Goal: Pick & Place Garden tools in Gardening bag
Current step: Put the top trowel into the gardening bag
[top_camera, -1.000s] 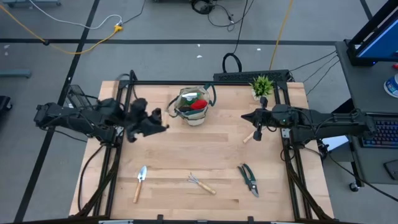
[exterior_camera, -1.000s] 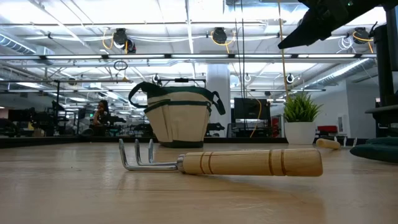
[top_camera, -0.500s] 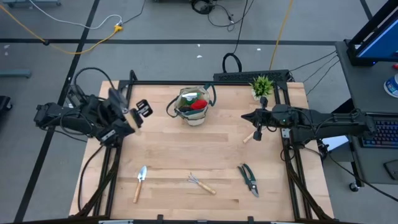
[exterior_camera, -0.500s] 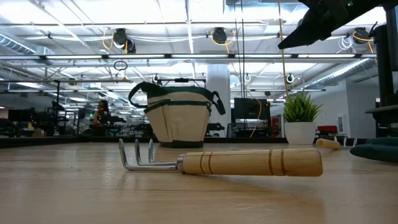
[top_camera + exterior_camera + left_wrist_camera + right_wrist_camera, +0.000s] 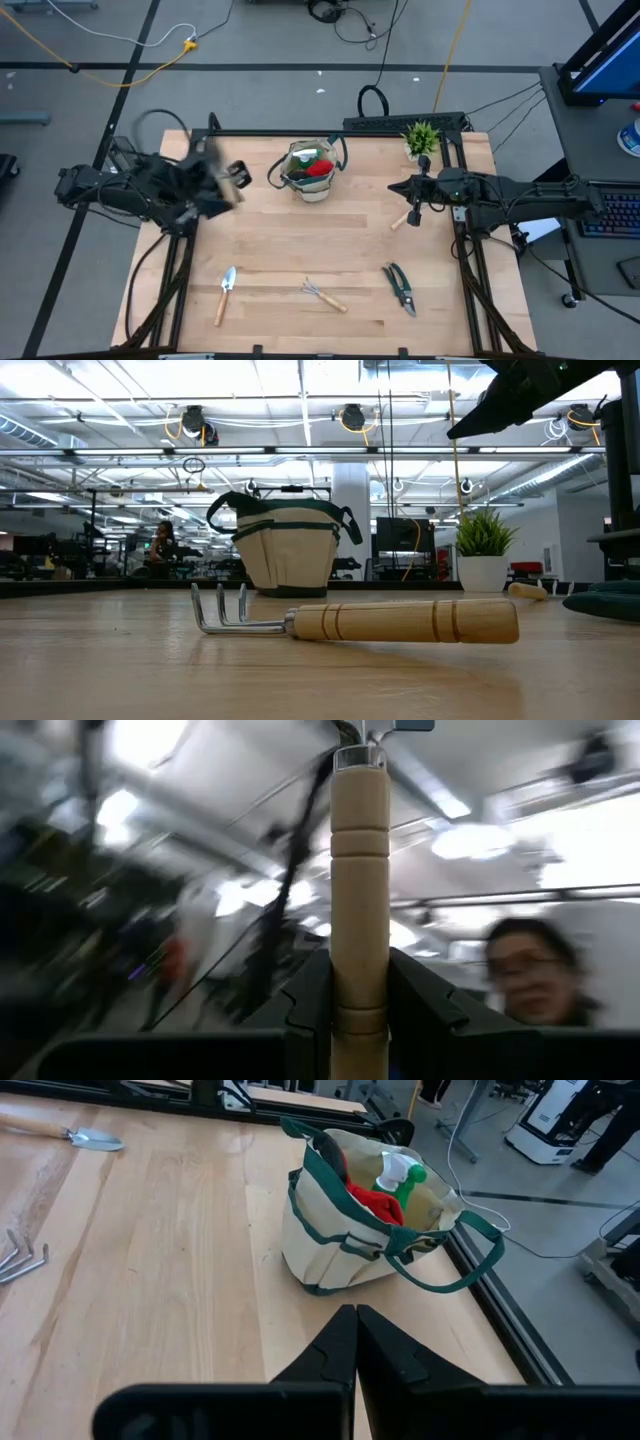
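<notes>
The beige gardening bag with green trim stands at the table's far middle. A red glove and a green spray bottle are inside it. My left gripper, left of the bag and above the table, is shut on a wooden-handled tool whose head is out of view. My right gripper is shut and empty, hovering over another wooden-handled tool that lies on the table. A trowel, a rake and pruning shears lie flat near the table's near edge. My left gripper pinches the tool's wooden handle between its two fingers. The handle runs out forward along the fingers, its metal collar at the far end. The tool is lifted clear of the table and points up toward the ceiling.
A small potted plant stands at the far right corner. A black frame rail runs along the table's far edge. A person shows in the room behind. Bare wood lies between the bag and the near tools.
My left gripper has risen and moved slightly left, away from the bag, and has tipped and turned; it shows blurred now. The right arm and the tools on the table have stayed still.
</notes>
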`<action>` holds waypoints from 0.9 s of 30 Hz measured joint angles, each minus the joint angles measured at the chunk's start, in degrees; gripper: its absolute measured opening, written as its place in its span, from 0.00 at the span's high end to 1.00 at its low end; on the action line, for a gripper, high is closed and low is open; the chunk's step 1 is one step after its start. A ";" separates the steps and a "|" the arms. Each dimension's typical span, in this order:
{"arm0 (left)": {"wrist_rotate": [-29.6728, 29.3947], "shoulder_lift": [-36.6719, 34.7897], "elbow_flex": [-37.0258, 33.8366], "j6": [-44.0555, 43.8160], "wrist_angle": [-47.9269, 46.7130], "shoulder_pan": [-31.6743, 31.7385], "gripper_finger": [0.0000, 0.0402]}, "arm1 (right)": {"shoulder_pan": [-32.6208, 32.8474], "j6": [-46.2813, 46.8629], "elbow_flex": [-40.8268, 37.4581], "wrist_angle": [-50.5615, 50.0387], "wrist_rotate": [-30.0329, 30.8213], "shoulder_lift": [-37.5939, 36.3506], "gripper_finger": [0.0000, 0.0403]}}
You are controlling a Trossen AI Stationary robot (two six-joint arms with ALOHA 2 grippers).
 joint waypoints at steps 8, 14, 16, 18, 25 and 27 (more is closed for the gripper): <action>-18.33 0.11 -0.02 -2.89 -26.83 0.00 0.82 | -0.01 0.00 -0.01 0.00 -0.02 0.00 1.00; -26.45 0.10 -0.02 -4.41 -39.06 0.00 0.82 | 0.00 0.00 -0.01 0.00 -0.02 0.02 1.00; -28.59 0.09 -0.02 -4.90 -41.26 0.00 0.82 | 0.00 0.00 -0.01 0.01 -0.02 0.04 1.00; -30.54 0.04 -0.02 -5.49 -43.04 0.00 0.82 | 0.00 0.00 -0.01 0.37 -0.02 0.04 1.00; -35.14 0.07 -0.02 -5.45 -45.53 0.00 0.82 | 0.00 -1.65 -0.01 7.04 -0.02 0.11 1.00; -36.16 0.08 -0.02 -4.97 -45.76 0.00 0.82 | 0.00 -3.60 -0.01 8.92 0.00 0.11 1.00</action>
